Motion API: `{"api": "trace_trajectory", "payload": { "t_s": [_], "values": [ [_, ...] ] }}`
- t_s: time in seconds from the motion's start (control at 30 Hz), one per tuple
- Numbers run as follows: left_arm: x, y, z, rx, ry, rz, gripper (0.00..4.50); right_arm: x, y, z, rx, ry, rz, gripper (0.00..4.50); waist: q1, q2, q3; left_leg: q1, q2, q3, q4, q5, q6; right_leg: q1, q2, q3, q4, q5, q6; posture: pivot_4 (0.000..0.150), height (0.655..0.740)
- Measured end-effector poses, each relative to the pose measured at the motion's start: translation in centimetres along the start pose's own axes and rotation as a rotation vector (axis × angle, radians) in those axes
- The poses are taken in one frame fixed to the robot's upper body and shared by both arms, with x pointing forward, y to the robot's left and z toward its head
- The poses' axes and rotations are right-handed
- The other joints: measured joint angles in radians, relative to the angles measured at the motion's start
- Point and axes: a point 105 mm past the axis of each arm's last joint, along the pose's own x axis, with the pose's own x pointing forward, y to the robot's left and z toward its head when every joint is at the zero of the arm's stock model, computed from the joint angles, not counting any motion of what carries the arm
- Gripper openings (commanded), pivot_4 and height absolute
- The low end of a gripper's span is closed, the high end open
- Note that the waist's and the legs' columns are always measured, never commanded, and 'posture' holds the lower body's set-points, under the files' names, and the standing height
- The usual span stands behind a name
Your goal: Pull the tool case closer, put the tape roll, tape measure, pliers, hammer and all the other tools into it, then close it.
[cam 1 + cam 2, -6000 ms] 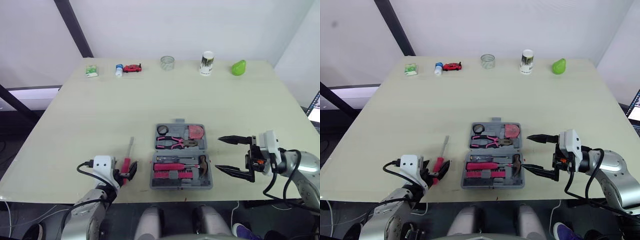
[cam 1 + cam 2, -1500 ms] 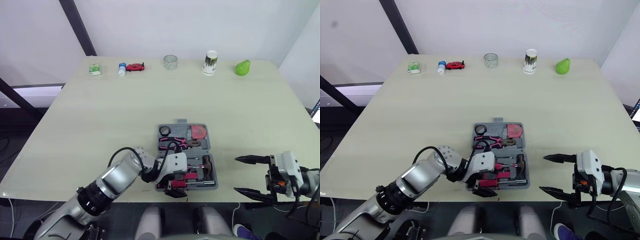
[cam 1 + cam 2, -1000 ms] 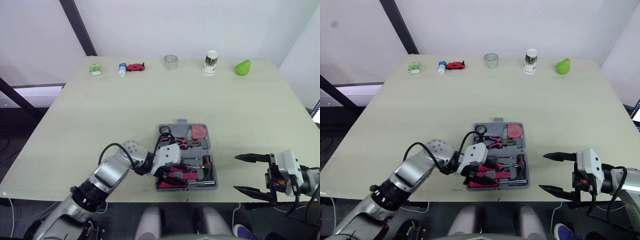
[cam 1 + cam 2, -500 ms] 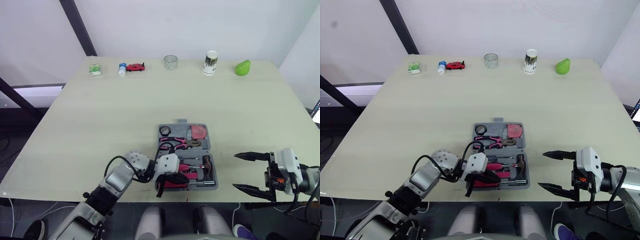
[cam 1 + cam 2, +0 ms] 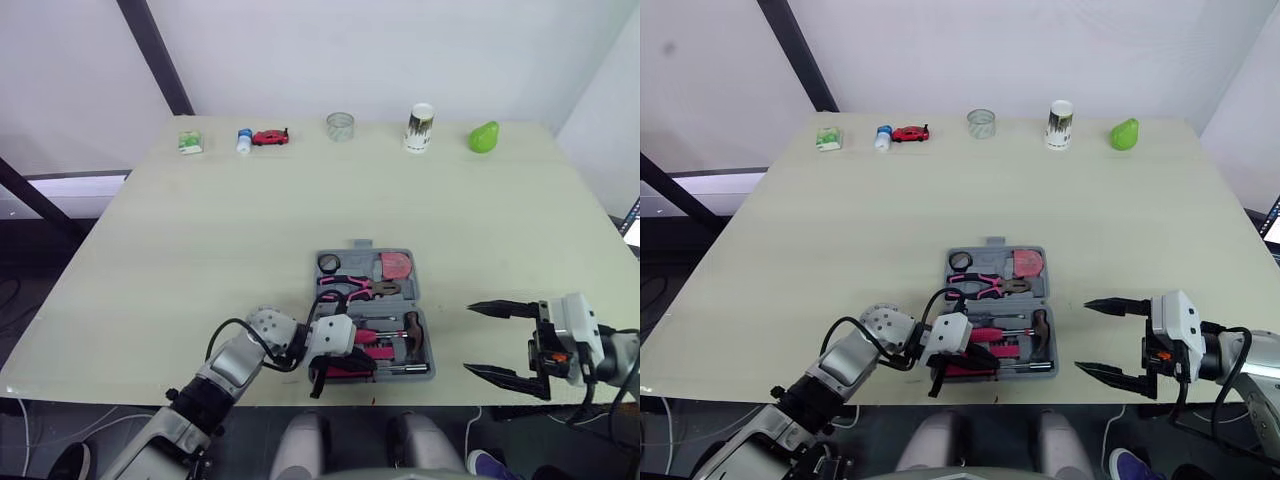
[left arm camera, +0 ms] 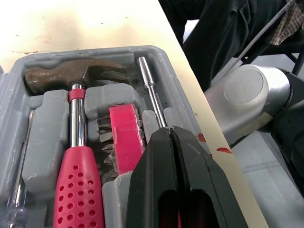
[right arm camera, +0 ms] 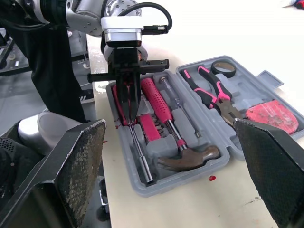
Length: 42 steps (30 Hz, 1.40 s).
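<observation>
Black fingers of left gripper (image 6: 169, 129) pressed together, tips down over screwdriver (image 6: 151, 90) in near row of grey tool case (image 5: 361, 244), likely seating it; grasp unclear. Hammer (image 5: 411, 324), pliers (image 5: 356, 287) bedded. Right gripper (image 5: 469, 338) spread wide, empty, off case's right side, probably leaving room.

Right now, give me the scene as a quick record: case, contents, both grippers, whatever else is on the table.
case: open, lying flat near the front edge of the table
contents: hammer, pliers, tape measure, screwdriver in the near slot
left gripper: fingers shut, tips over the screwdriver; grip on it unclear
right gripper: open, right of the case, apart from it
far edge: toy car, glass, cup, pear
</observation>
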Motion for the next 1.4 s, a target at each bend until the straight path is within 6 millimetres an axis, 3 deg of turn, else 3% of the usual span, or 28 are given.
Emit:
{"api": "trace_trajectory", "payload": {
  "t_s": [0.17, 0.33, 0.6, 0.77, 0.97, 1.2, 1.4],
  "values": [
    [-1.4, 0.8, 0.2, -0.081, -0.028, 0.071, 0.10, 0.7, -1.1, -0.6, 0.039, 0.009, -0.077, 4.50, 0.001, 0.000, 0.000, -0.001, 0.000, 0.000, 0.000, 0.000, 0.000, 0.000, 0.000, 0.000, 0.000, 0.000, 0.000, 0.150, 0.7400],
    [-5.2, 2.6, 2.6, -0.085, -0.106, 0.236, 0.10, 2.3, -2.3, -1.0, 0.076, 0.009, -0.126, 4.50, -0.002, 0.000, 0.000, -0.001, 0.000, 0.000, 0.000, 0.000, 0.000, 0.000, 0.000, 0.000, 0.000, 0.000, 0.000, 0.150, 0.7400],
    [-11.7, 3.6, 2.0, -0.150, -0.107, 0.512, 0.10, 3.5, -5.5, -4.4, 0.093, 0.149, -0.189, 4.50, -0.014, 0.000, 0.001, -0.001, 0.001, 0.000, 0.000, 0.000, 0.000, -0.001, 0.000, -0.001, 0.000, 0.000, 0.000, 0.150, 0.7400],
    [-14.2, 3.8, 0.2, -0.210, -0.109, 0.591, 0.00, 4.2, -6.0, -6.9, 0.126, 0.218, -0.180, 2.99, -0.019, 0.000, 0.001, -0.001, 0.001, 0.001, 0.000, 0.000, 0.000, -0.001, 0.000, -0.001, 0.000, 0.000, 0.000, 0.150, 0.7400],
    [-15.0, 3.4, -2.6, -0.292, -0.100, 0.615, 0.00, 4.8, -6.9, -7.9, 0.091, 0.275, -0.143, 0.04, -0.023, 0.000, 0.001, -0.001, 0.001, 0.001, -0.001, 0.000, 0.000, -0.001, 0.000, -0.001, 0.000, 0.000, 0.000, 0.150, 0.7400],
    [-14.2, 4.4, -4.0, -0.355, -0.118, 0.575, 0.00, 7.5, -7.3, -8.3, 0.056, 0.286, -0.085, 0.04, -0.021, 0.000, 0.001, -0.001, 0.001, 0.001, 0.000, 0.000, 0.000, -0.001, 0.000, -0.001, 0.000, 0.000, 0.000, 0.150, 0.7400],
    [-13.3, 4.3, -5.0, -0.396, -0.077, 0.495, 0.00, 8.2, -7.2, -8.4, 0.033, 0.301, -0.053, 0.04, -0.023, 0.000, 0.001, -0.001, 0.001, 0.000, -0.001, 0.000, 0.000, -0.001, 0.000, -0.001, 0.000, 0.000, 0.000, 0.150, 0.7400]
  ]
}}
